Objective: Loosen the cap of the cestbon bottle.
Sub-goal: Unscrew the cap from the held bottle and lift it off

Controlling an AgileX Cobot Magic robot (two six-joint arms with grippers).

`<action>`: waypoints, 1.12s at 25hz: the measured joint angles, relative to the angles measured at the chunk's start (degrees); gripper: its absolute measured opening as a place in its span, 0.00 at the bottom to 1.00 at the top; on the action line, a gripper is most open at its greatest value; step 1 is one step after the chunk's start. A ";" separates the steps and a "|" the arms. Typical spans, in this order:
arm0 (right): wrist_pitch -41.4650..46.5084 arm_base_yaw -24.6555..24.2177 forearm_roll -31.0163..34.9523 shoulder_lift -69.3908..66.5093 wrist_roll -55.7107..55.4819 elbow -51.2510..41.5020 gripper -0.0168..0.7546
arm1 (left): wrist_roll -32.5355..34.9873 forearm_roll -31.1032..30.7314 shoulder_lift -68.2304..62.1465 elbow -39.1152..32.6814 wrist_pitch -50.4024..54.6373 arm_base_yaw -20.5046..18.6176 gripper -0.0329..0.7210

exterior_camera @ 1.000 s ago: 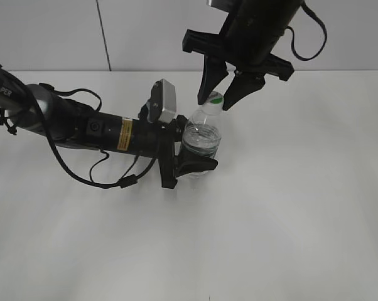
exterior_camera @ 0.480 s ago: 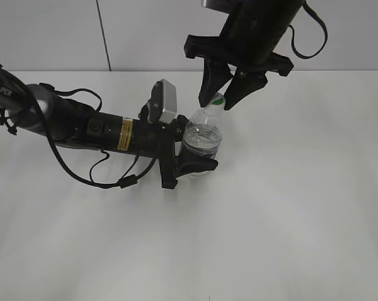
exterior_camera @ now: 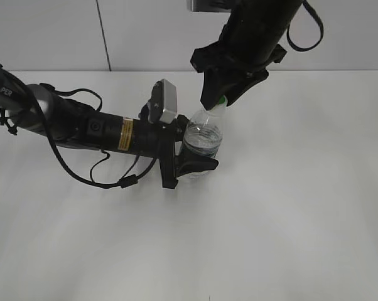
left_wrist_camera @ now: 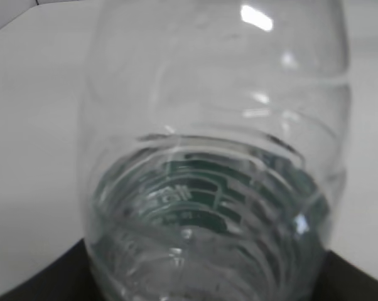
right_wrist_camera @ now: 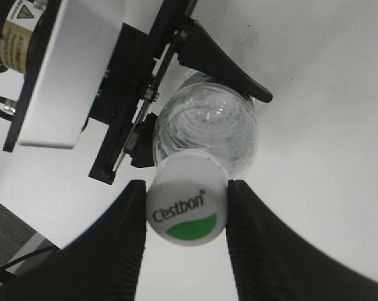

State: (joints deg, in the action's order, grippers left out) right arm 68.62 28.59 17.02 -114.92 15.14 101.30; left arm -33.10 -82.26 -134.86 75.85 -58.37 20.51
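Note:
The cestbon bottle, clear with water and a dark green label, stands tilted on the white table. My left gripper is shut on its body; the bottle fills the left wrist view. My right gripper comes down from above and is shut on the cap. In the right wrist view the white cap with its green half-circle sits between the two black fingers, both touching its sides. The bottle's shoulder shows below the cap.
The left arm lies low across the white table from the left, with cables looping beside it. A grey wall stands behind the table's far edge.
My right gripper's fingers, shut on the cap before, have stayed shut on it and the wrist has turned. The left gripper and bottle have stayed put.

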 joint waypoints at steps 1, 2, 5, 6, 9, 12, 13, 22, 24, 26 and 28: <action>0.00 0.00 0.00 0.00 1.35 0.00 0.41 | 0.00 0.00 0.00 0.00 0.00 0.00 0.59; 0.00 0.00 -0.02 0.00 2.72 0.00 0.41 | 0.00 0.00 0.00 0.00 -0.12 0.00 0.59; 0.00 0.00 -0.02 0.00 6.97 0.00 0.41 | 0.06 0.00 0.00 0.00 -0.22 0.00 0.59; 0.00 0.00 -0.02 0.00 8.69 0.00 0.41 | 0.06 0.00 0.00 0.00 -0.22 0.00 0.59; 0.00 0.00 -0.07 0.00 14.00 0.04 0.41 | 0.06 0.00 0.00 0.00 -0.24 0.00 0.59; -0.22 0.00 -0.09 0.00 18.31 0.04 0.41 | 0.06 0.00 0.00 0.00 -0.24 0.00 0.59; -0.39 0.00 -0.09 0.00 19.56 0.04 0.41 | 0.06 0.00 0.00 0.00 -0.24 0.00 0.59; -1.17 0.00 -0.09 0.00 29.29 0.04 0.41 | -0.13 0.04 0.00 0.00 -0.24 -0.06 0.59; -1.05 0.00 -0.13 0.00 32.27 0.04 0.41 | -0.13 0.04 0.00 0.00 -0.29 -0.06 0.59; -0.86 0.00 -0.19 0.05 35.58 0.04 0.41 | -0.07 0.04 -0.05 0.00 -0.69 -0.06 0.59; -0.62 0.00 -0.19 0.05 38.92 0.04 0.41 | -0.01 -0.02 -0.09 0.00 -1.10 -0.06 0.59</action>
State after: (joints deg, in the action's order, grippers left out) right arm 68.00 28.59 16.83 -114.86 54.06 101.34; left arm -33.11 -82.28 -134.95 75.85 -59.47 20.45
